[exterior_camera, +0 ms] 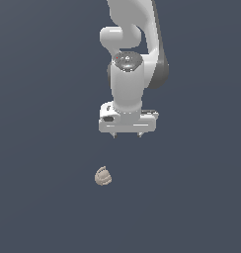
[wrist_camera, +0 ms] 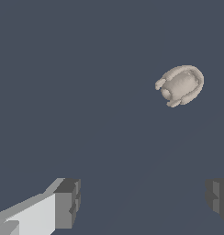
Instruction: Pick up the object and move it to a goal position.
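Gripper (exterior_camera: 126, 134) hangs above the floor with jaws spread wide and nothing between them; I judge it is held high and open so I can line up before descending. Object (exterior_camera: 103, 176) lies on the floor, apart from the gripper, below it and toward the exterior view's left. In the wrist view the object (wrist_camera: 180, 85) sits off to one side of the fingers (wrist_camera: 68, 203), not between them. It looks slightly oval there, but I cannot name a sure heading.
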You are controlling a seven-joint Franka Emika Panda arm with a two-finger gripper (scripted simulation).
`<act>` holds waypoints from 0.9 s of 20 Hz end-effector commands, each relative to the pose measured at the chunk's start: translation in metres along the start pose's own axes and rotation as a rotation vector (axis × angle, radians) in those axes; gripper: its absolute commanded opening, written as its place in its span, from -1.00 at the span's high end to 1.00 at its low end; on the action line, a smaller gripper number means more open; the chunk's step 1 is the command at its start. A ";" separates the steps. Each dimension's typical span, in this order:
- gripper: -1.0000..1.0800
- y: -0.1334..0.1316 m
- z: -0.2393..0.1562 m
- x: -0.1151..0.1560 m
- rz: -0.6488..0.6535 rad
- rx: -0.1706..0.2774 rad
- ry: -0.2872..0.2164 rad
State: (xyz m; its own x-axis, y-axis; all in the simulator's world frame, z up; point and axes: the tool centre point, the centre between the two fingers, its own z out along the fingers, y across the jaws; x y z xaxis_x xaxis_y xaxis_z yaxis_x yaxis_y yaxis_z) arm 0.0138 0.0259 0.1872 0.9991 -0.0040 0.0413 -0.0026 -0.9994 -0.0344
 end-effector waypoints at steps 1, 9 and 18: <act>-0.92 0.000 0.000 0.000 0.000 0.000 0.000; -0.92 -0.026 -0.013 0.003 -0.025 0.024 0.018; -0.92 -0.025 -0.012 0.007 -0.040 0.024 0.018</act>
State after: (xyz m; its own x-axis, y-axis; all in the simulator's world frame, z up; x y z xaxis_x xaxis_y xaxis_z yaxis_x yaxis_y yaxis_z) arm 0.0187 0.0514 0.2016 0.9977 0.0295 0.0615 0.0330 -0.9978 -0.0570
